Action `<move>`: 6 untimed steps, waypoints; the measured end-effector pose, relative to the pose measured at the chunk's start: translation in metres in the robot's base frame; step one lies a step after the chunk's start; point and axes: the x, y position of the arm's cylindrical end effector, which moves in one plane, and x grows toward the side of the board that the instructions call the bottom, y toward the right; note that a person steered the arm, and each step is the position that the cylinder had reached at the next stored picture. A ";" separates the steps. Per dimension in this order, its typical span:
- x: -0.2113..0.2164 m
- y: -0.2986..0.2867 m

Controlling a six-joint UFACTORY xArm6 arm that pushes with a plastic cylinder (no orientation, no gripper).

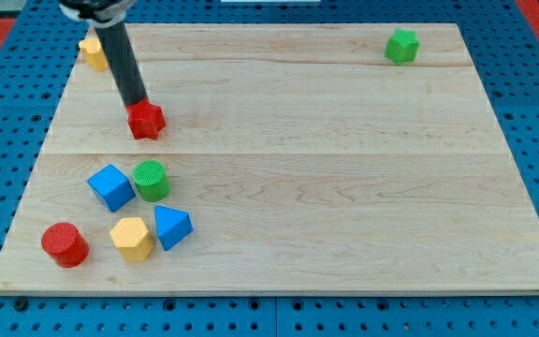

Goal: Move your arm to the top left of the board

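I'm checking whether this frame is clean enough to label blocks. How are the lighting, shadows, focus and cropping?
Camera view: lighting is even and soft, with no glare on the wooden board; blocks such as the red cylinder cast only faint, short shadows. Block edges look sharp. The rod is cropped at the view's top, and its tip meets the red star block. The yellow block is partly hidden behind the rod.

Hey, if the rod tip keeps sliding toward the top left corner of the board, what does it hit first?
Probably the yellow block near the wooden board's top left corner. My tip sits at the red star-shaped block's upper edge; depth is unclear, so it might slip past.
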 end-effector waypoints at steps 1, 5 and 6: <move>0.030 0.015; -0.075 0.083; -0.139 0.073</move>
